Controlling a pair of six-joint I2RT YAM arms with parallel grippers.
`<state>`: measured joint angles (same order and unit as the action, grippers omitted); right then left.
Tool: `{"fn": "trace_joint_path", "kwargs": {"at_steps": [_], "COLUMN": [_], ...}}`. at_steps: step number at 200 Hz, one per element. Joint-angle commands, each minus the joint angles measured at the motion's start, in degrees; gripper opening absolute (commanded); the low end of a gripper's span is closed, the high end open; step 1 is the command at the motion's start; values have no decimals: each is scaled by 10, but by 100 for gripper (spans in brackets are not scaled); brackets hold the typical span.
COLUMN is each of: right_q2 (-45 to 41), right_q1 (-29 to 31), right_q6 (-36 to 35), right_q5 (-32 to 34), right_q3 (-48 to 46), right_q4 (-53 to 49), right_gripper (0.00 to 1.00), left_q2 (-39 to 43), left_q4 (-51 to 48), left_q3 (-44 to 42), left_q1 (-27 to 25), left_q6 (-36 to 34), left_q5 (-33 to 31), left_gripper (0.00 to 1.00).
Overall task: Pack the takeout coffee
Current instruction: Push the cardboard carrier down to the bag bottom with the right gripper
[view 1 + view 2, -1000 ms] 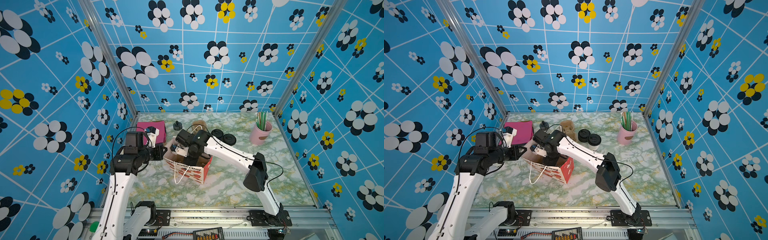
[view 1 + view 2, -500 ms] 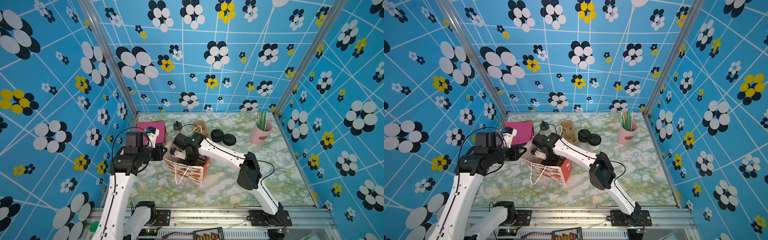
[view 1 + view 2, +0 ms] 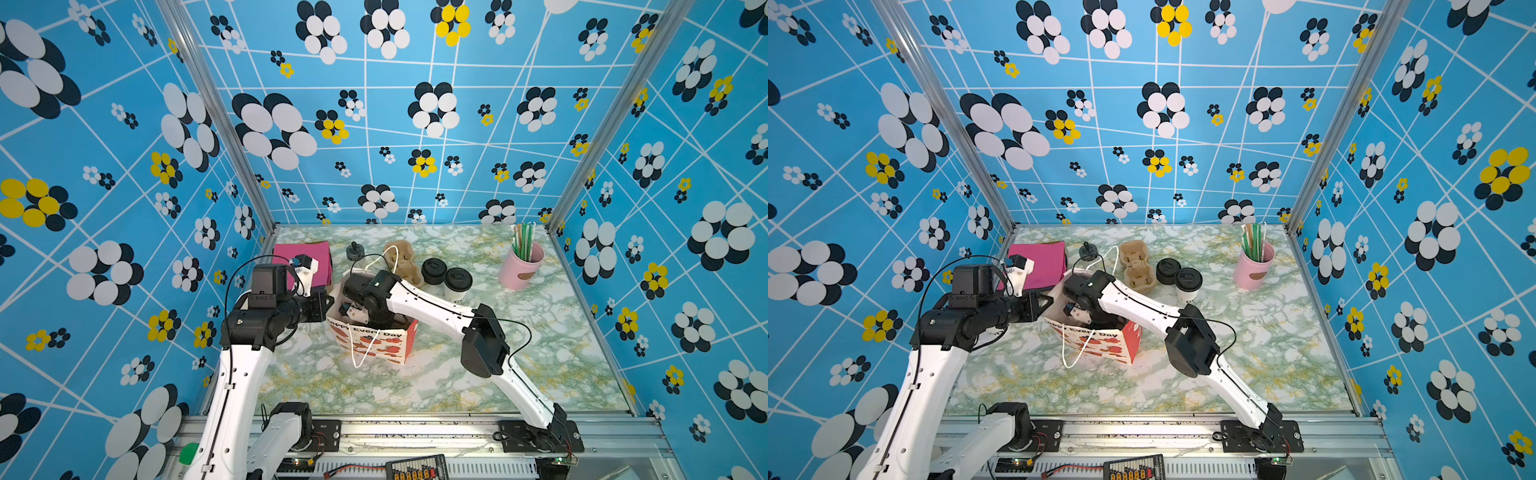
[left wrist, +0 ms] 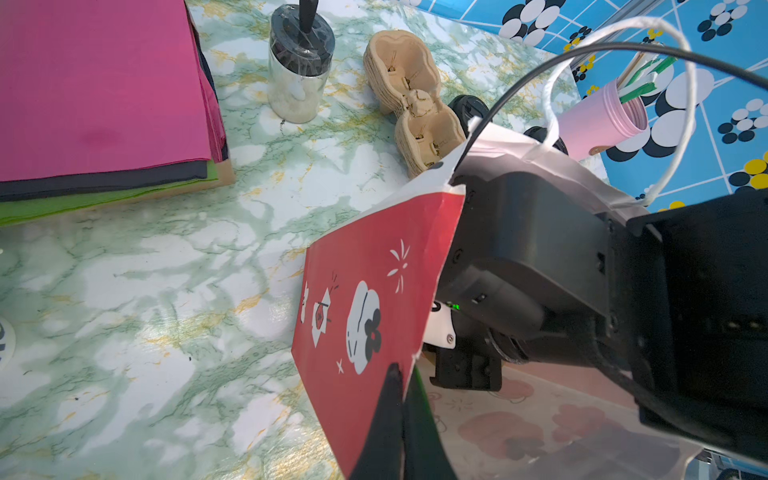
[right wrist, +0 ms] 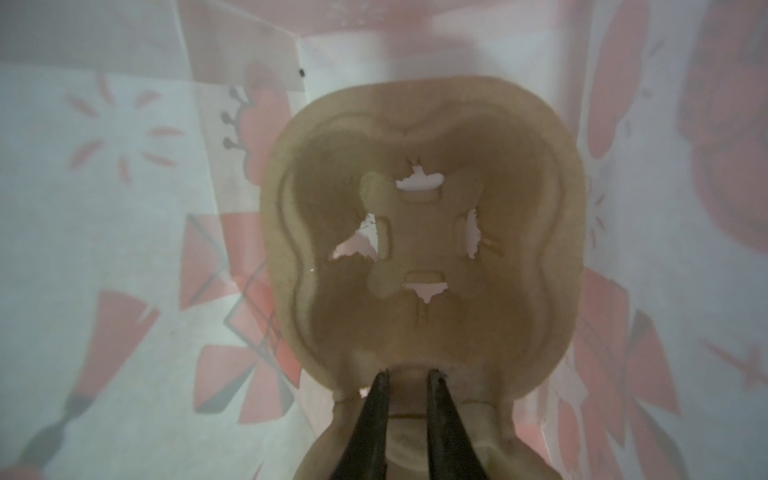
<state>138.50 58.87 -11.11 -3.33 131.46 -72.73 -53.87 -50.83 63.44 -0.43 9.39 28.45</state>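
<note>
Inside the bag (image 5: 124, 216), only the right wrist view sees anything: right pincer (image 5: 409, 376) is pinching the centre ridge of a cardboard cup tray (image 5: 419, 232), which sits low between the bag walls; can't tell if it touches bottom. Both top views show only that arm's wrist dipped into the bag mouth.
Left wrist view: left pincer (image 4: 401, 376) pressed together on the rim of the bag's red side panel. That grip is too small to read from the top.
Coffee cup (image 3: 457, 286) stands upright on the surface (image 3: 478, 386), outside the bag, behind-right of it, just beside the lid stack (image 3: 433, 270).
Room: front and right-front of the surface are open, the back row is crowded. Straw pot (image 3: 524, 266) near the right wall, paper stack (image 3: 286, 252) in the back-left corner.
Count: 1 bag, 1 lidded cup, 1 lid stack, 1 tray in the bag, 1 tray stack (image 3: 407, 264) outside, 1 jar (image 3: 354, 250), 1 straw pot, 2 arms
</note>
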Motion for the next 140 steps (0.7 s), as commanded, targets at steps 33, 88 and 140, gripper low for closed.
{"fn": "trace_joint_path", "kwargs": {"at_steps": [33, 88, 140], "right_q2": [45, 59, 63], "right_q1": [2, 4, 7], "right_q6": [12, 13, 9], "right_q5": [12, 16, 19], "right_q3": [7, 17, 33], "right_q4": [-30, -35, -46], "right_gripper": [20, 22, 27], "left_q2": [10, 12, 14], "left_q4": [21, 20, 14], "left_q3": [0, -2, -4], "left_q1": [3, 2, 3], "left_q6": [-9, -9, -10], "left_q5": [9, 8, 5], "left_gripper": [0, 0, 0]}}
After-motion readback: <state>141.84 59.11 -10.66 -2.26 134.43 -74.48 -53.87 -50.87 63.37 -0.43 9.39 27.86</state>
